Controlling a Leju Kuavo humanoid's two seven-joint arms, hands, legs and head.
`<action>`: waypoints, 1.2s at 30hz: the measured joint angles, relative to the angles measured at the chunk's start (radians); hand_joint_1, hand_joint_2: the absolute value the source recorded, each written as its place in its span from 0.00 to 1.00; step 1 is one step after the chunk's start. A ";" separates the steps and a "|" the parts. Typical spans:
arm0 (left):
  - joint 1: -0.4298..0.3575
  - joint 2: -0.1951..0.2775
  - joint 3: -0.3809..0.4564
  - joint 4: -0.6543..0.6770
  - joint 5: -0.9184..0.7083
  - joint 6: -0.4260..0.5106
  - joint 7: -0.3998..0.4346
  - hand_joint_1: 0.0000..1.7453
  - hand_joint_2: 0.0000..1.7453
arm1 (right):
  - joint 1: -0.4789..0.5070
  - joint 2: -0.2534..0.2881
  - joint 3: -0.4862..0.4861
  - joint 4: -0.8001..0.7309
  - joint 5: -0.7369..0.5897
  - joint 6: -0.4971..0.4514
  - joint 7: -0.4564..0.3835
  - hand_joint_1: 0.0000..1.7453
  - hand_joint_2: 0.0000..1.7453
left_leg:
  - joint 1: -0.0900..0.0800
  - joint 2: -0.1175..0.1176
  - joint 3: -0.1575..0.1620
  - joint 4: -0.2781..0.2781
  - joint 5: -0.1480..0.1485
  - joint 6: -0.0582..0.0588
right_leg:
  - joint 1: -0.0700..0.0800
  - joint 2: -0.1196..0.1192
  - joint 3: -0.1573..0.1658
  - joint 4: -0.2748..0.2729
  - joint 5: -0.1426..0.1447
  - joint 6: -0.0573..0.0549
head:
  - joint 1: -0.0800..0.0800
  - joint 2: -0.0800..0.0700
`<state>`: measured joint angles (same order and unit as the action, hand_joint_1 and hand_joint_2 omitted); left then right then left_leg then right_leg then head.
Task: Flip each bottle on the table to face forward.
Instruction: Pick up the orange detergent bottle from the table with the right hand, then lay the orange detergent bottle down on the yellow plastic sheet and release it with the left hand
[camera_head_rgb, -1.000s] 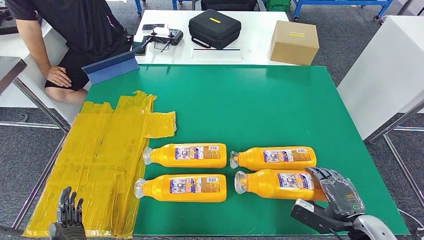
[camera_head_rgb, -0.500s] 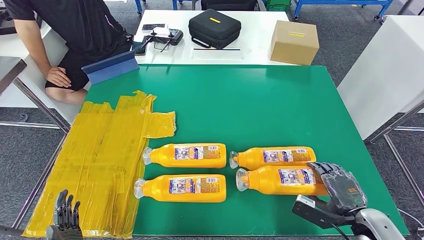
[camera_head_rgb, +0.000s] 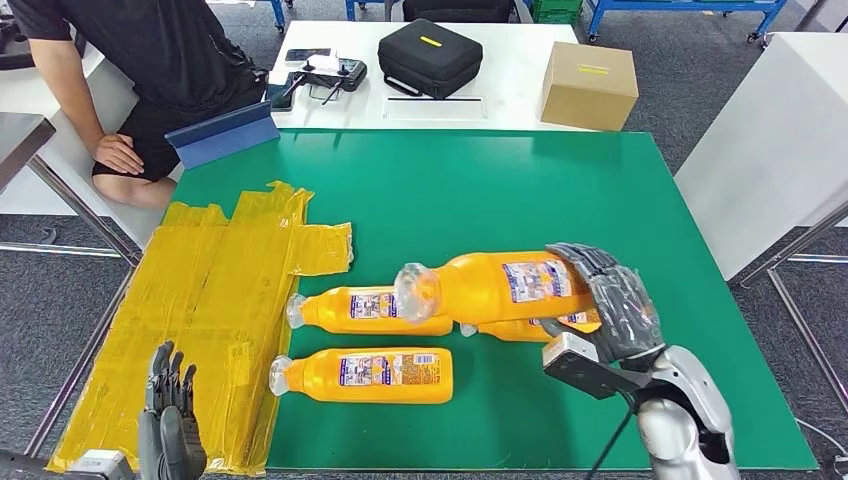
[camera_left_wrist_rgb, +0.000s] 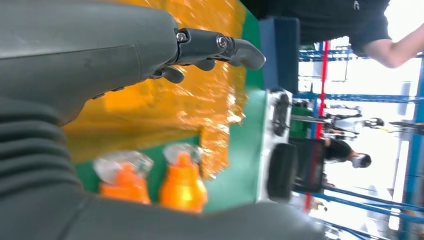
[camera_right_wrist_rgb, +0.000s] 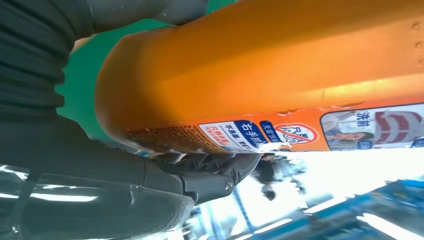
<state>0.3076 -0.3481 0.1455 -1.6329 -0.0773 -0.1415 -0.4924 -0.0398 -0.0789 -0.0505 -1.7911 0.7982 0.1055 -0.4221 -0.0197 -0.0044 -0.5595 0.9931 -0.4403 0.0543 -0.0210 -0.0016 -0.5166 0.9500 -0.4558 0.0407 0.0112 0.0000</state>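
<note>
While 3 orange bottles lie flat on the green table (camera_head_rgb: 480, 190), the right hand (camera_head_rgb: 610, 305) holds a 4th, the lifted bottle (camera_head_rgb: 495, 287), clear of the surface. Its base end sits inside the hand: dark fingers (camera_head_rgb: 585, 262) wrap over the far side and top of the body near the base, and in the right wrist view the bottle's orange wall (camera_right_wrist_rgb: 280, 60) lies between the grey thumb on one side and the fingers (camera_right_wrist_rgb: 210, 167) on the other, label edge touching the fingers. The clear cap (camera_head_rgb: 418, 292) points to the left and hangs above the back left bottle (camera_head_rgb: 375, 311). Partly hidden beneath the lifted bottle, the back right bottle (camera_head_rgb: 530, 327) lies on the table. Nearer the robot, the front left bottle (camera_head_rgb: 365, 375) lies with its cap to the left, label up. Beside the bottles a crinkled yellow sheet (camera_head_rgb: 210, 310) covers the table's left edge. Above it the left hand (camera_head_rgb: 170, 420) hovers, fingers straight, apart and holding nothing.
</note>
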 joint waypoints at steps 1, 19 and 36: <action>-0.014 0.002 -0.015 0.010 0.014 0.006 -0.001 0.00 1.00 | -0.020 0.006 0.033 0.006 -0.015 -0.002 0.004 0.87 1.00 | 0.000 0.000 0.000 0.000 0.000 0.000 | 0.000 0.000 0.000 0.000 0.000 0.000 | 0.000 0.000; -0.150 0.074 -0.260 0.124 0.297 -0.007 0.039 0.00 1.00 | -0.277 0.104 0.457 0.270 -0.142 -0.090 0.193 0.85 1.00 | 0.000 0.000 -0.003 0.000 0.001 0.000 | 0.000 0.000 -0.003 0.000 0.000 0.000 | 0.000 0.000; -0.172 0.107 -0.322 0.147 0.341 -0.019 0.041 0.00 1.00 | -0.270 0.150 0.519 0.441 -0.212 -0.145 0.212 0.88 1.00 | 0.000 -0.001 -0.005 0.000 0.001 0.000 | 0.000 0.000 -0.005 0.000 0.000 0.000 | 0.000 0.000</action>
<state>0.1355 -0.2410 -0.1769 -1.4862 0.2635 -0.1607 -0.4516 -0.3098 0.0712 0.4689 -1.3499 0.5861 -0.0394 -0.2105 -0.0199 -0.0049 -0.5645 0.9935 -0.4397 0.0544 -0.0212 -0.0019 -0.5211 0.9505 -0.4556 0.0410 0.0112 0.0000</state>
